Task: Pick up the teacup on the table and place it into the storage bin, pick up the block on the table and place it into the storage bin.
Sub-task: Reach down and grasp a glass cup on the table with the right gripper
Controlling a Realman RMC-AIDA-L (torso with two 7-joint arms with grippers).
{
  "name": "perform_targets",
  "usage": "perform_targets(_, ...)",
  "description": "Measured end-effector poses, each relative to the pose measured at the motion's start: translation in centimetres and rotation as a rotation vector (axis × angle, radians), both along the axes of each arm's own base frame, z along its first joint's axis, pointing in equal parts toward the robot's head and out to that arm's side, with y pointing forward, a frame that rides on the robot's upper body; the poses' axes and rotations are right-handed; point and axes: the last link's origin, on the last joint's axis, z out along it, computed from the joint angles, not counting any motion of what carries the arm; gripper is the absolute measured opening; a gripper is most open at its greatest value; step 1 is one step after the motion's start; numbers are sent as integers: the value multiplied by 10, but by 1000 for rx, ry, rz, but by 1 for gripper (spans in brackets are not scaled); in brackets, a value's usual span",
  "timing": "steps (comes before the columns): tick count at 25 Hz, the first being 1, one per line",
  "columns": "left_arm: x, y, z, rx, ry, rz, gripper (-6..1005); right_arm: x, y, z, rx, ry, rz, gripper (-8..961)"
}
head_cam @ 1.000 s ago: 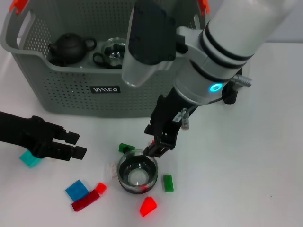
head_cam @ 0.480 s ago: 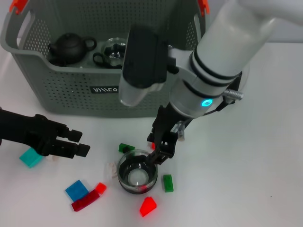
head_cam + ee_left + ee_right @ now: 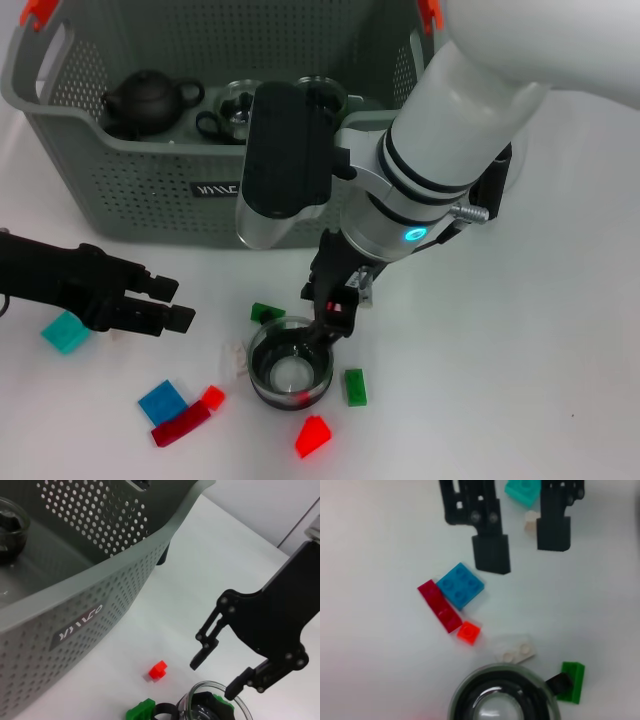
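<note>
The teacup [image 3: 290, 366] is a clear glass cup with a dark inside, standing on the white table in front of the storage bin [image 3: 150, 190]. My right gripper [image 3: 328, 324] hangs open just over the cup's far right rim. The left wrist view shows the right gripper [image 3: 217, 675] with its fingers apart above the teacup [image 3: 212, 709]. Low on the left, my left gripper [image 3: 168, 304] is open and empty, near a teal block [image 3: 63, 332]. Several blocks lie around the cup: green [image 3: 355, 386], red [image 3: 312, 436], blue [image 3: 160, 402].
A dark teapot [image 3: 148, 100] and glass cups [image 3: 238, 108] sit inside the bin. The right wrist view shows the left gripper [image 3: 522, 545] above a blue block [image 3: 460, 586], a dark red block [image 3: 440, 606], an orange one [image 3: 469, 632], a white one [image 3: 516, 650] and a green one [image 3: 571, 681].
My right arm has come down and shifted left, bringing its gripper onto the cup's rim. The left gripper has crept a little to the right.
</note>
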Motion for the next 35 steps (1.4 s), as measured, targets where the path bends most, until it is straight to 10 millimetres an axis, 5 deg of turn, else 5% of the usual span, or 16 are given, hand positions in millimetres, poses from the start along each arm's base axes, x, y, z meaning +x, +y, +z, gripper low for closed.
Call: perform_targets(35,0,3,-1,18,4,5,568,24,1,-27,35,43,31,461)
